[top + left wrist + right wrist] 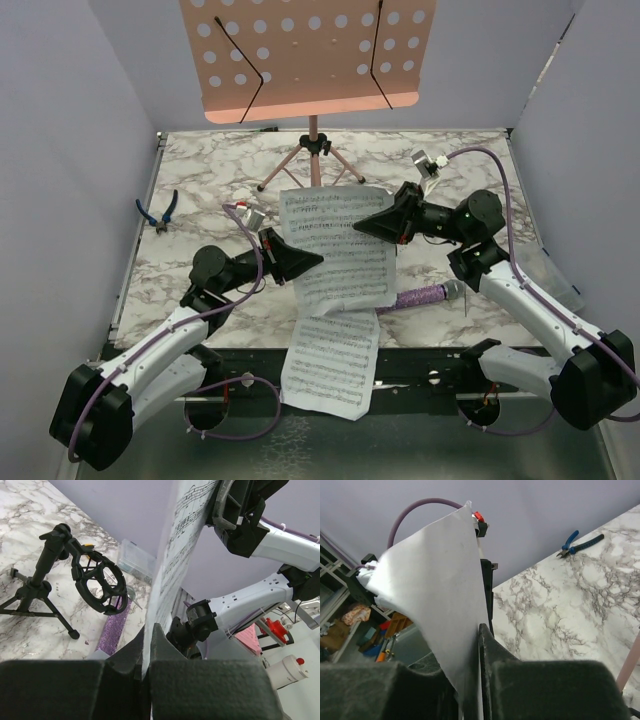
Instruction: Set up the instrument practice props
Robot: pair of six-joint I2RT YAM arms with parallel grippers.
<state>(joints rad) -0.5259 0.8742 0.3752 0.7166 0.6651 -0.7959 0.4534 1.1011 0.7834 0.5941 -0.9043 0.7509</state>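
Pages [335, 250] lie at the centre of your top view, pinched at the left edge by the left gripper [300, 262] and at the right by the right gripper [362, 226]; stand [310, 60] at top. Left wrist: jaws closed on pages; shock-mount [95, 582] at left. Right wrist: jaws closed on pages; pliers [580, 542] upper right.

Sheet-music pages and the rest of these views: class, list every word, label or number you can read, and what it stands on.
None can be read.
Upper sheet-music page: staves and notes only; any words too small.
Lower sheet-music page: the same.
Music stand: no marking seen.
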